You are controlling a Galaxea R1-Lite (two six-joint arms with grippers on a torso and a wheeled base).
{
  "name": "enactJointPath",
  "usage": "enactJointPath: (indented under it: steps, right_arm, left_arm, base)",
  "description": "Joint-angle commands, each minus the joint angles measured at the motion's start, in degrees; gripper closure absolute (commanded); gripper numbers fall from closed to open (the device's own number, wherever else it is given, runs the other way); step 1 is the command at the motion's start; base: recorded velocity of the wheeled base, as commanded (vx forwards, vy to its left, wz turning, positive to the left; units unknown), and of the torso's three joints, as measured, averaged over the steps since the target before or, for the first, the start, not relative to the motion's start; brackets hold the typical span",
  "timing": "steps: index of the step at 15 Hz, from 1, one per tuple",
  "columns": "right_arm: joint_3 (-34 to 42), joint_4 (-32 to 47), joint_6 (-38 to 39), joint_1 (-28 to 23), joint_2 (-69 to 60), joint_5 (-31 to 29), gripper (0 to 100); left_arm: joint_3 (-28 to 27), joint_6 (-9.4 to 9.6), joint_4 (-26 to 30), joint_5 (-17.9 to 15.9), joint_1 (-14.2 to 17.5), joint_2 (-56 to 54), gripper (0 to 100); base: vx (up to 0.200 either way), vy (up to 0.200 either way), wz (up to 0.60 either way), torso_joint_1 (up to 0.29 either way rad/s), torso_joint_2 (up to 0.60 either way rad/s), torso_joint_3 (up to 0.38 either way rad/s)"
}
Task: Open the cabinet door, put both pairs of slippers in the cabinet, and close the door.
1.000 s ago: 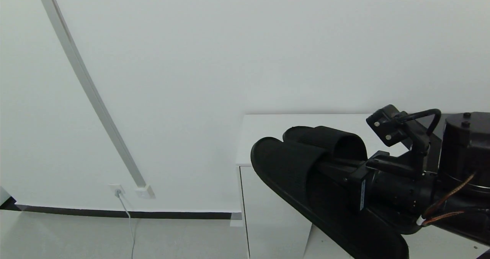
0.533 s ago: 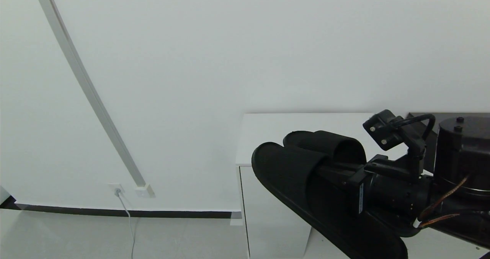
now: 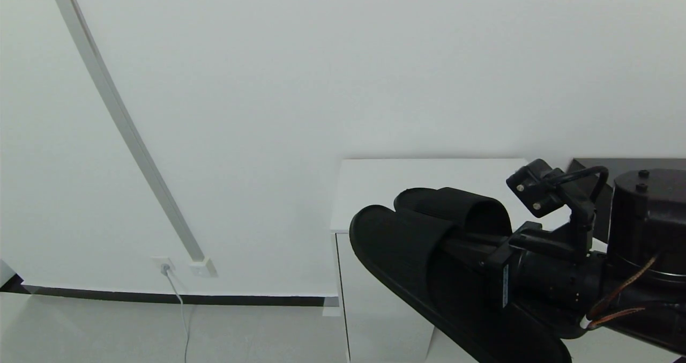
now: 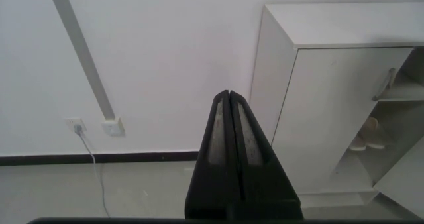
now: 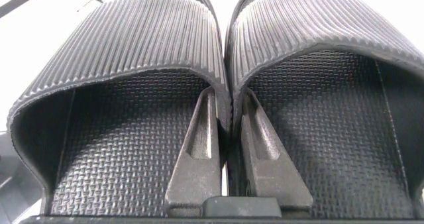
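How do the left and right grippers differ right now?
The left gripper is empty, while the right gripper clamps the pair of black slippers. The left gripper's fingers meet flat against each other; the right gripper's sit one inside each slipper, pinching the adjoining side walls between them. Both are shut.

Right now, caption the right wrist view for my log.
Right gripper shut on the black slippers, clamping their inner edges together.

Matt, ribbed rubbery slippers (image 5: 159, 52); smooth, matt cabinet (image 4: 331, 105).
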Motion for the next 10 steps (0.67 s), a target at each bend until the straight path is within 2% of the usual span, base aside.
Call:
enactJointPath:
  steps: [1, 10]
  right_arm:
    - [0.60, -0.09, -0.01, -0.01, 0.13, 0.03, 100]
    - [2.27, -0.27, -0.36, 0.08, 0.13, 0.21, 100]
  left_arm:
    - [0.00, 0.02, -0.01, 0.00, 0.08, 0.05, 100]
    - [0.00, 0.02, -0.01, 0.00, -0.01, 0.05, 100]
  base:
    - [0.000, -0.200, 0.00, 0.002, 0.01, -0.002]
    - [0.000, -0.200, 0.00, 0.003, 0.00, 0.003]
